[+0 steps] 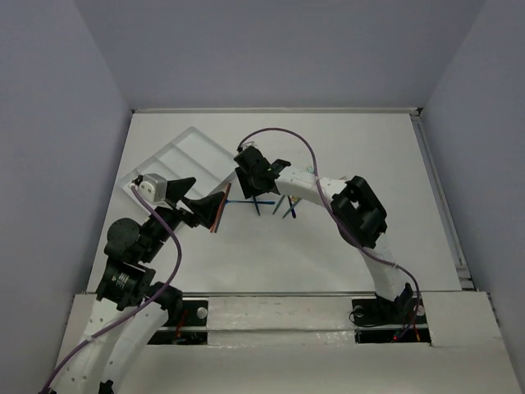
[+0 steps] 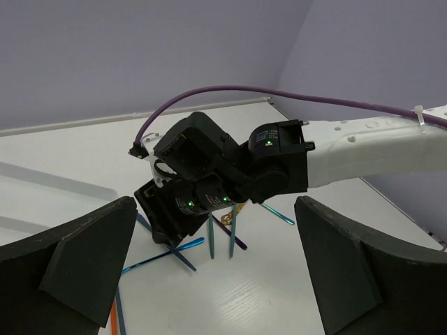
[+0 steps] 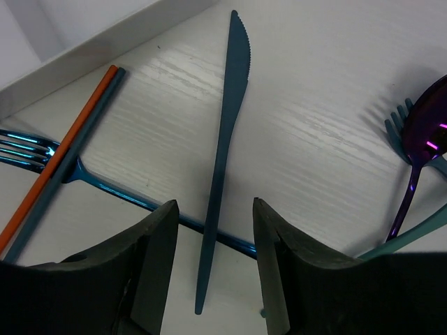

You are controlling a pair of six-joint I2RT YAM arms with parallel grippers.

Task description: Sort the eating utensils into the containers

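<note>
The white cutlery tray point(image 1: 184, 156) lies at an angle at the back left. Several thin utensils lie loose on the table to its right. My right gripper point(image 3: 215, 230) is open, low over the table, its jaws on either side of the handle of a teal knife point(image 3: 225, 146) without touching it. A blue fork point(image 3: 31, 150) lies crossed under that knife. An orange handle point(image 3: 66, 150) and a teal handle point(image 3: 87, 136) lie side by side by the tray's wall point(image 3: 91, 42). My left gripper point(image 2: 216, 272) is open and empty, facing the right gripper point(image 2: 174, 216).
A purple spoon point(image 3: 427, 129) and a teal fork point(image 3: 397, 132) lie to the right of the knife. Two teal handles point(image 2: 211, 237) and a purple one point(image 2: 241, 243) lie beneath the right wrist. The right arm's purple cable point(image 1: 283, 135) arches above.
</note>
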